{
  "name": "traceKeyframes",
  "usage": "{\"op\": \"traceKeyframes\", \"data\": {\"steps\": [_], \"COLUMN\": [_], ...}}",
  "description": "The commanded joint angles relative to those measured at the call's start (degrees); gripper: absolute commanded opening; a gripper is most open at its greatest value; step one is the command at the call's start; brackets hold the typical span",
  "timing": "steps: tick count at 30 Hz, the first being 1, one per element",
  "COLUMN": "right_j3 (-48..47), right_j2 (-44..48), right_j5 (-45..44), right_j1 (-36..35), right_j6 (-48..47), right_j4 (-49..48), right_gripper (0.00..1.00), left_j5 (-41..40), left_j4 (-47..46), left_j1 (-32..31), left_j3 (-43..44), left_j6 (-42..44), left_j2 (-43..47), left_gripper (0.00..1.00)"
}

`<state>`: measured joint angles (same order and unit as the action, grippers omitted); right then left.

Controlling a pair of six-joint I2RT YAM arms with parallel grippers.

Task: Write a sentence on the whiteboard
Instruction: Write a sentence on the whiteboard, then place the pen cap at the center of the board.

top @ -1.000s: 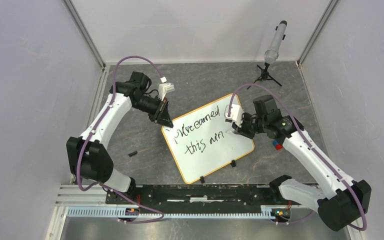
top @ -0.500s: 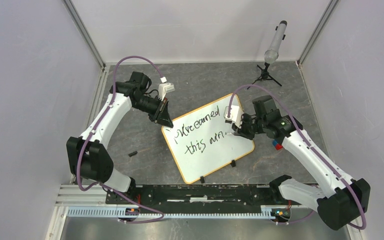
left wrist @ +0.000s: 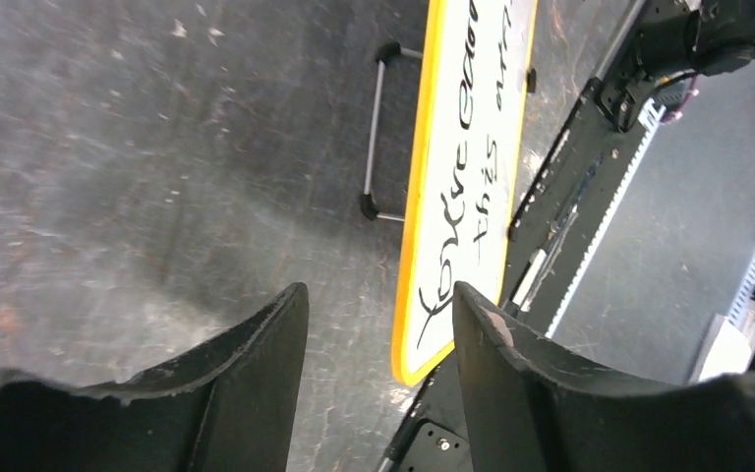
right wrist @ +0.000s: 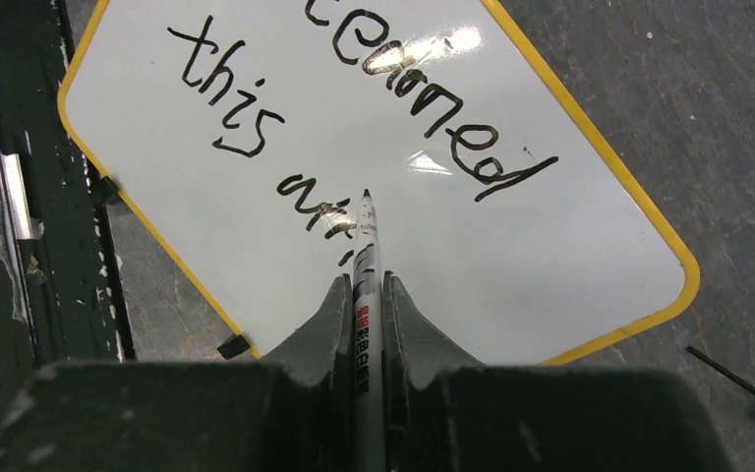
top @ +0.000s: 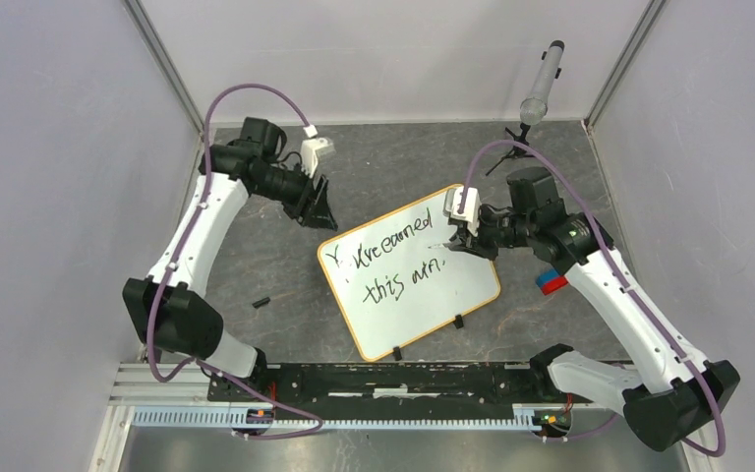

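Note:
The whiteboard [top: 449,287] lies tilted on the grey floor, orange-framed, with two black clip feet on its near edge. The sentence [top: 393,260] runs across it in two slanted black lines. My right gripper [top: 459,241] is shut on a grey marker [right wrist: 366,258]. The marker's tip points at the board [right wrist: 570,246] between the two lines, near the end of the second line [right wrist: 256,133]. I cannot tell if the tip touches. My left gripper [top: 317,210] is open and empty, off the board's far left corner. In the left wrist view its fingers [left wrist: 378,297] frame that corner of the board [left wrist: 472,147].
A grey cylinder on a black tripod [top: 539,90] stands at the back right. A small black cap [top: 261,301] lies left of the board. A red and blue object [top: 551,284] lies under the right arm. A black rail [top: 393,380] runs along the front edge. Walls close in both sides.
My left gripper has pulled up and back from the board's left corner, uncovering the first letter. My right gripper with the marker has shifted slightly back and up.

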<state>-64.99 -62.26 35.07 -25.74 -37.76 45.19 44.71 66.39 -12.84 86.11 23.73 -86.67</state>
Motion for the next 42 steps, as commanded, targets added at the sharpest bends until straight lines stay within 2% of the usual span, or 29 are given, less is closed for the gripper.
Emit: {"op": "traceKeyframes", "data": {"steps": [1, 5, 9, 13, 16, 22, 26, 35, 42], "right_j3": [-2.8, -2.1, -0.4, 1.4, 2.4, 2.2, 2.4, 2.3, 2.5], "right_j2": [1.3, 1.5, 1.9, 2.1, 2.1, 1.8, 1.3, 0.2, -0.3], "right_j5": [3.7, 6.8, 10.6, 14.8, 18.0, 21.1, 21.5, 21.9, 21.6], "right_j1": [0.8, 3.0, 6.3, 9.8, 12.2, 14.2, 14.5, 14.7, 14.7], "right_j6": [2.8, 4.2, 4.6, 5.2, 6.1, 7.2, 7.1, 8.3, 8.4], "right_j4": [-0.7, -2.0, -2.8, -3.3, -3.9, -4.4, -4.5, -5.6, -5.9], "right_gripper": [0.00, 0.00, 0.00, 0.00, 0.00, 0.00, 0.00, 0.00, 0.00], "left_j5": [-1.5, -2.7, -6.3, -12.0, -15.8, -22.3, -24.2, -24.2, -22.0], "left_j4": [2.8, 4.6, 13.0, 17.3, 16.9, 5.8, -2.0, -12.5, -16.0], "left_j1": [2.8, 11.3, 19.4, 27.4, 31.8, 32.7, 32.3, 31.9, 31.7], "left_j3": [8.0, 9.8, 8.6, 2.6, -5.7, -25.1, -33.3, -43.8, -46.8], "left_j6": [-0.3, 2.6, 12.7, 23.8, 32.3, 41.2, 42.9, 48.5, 51.9], "left_j2": [2.7, 5.3, 5.6, 7.3, 10.4, 17.7, 17.1, 16.1, 14.9], "left_gripper": [0.63, 0.72, 0.72, 0.71, 0.69, 0.68, 0.66, 0.63, 0.61]}}
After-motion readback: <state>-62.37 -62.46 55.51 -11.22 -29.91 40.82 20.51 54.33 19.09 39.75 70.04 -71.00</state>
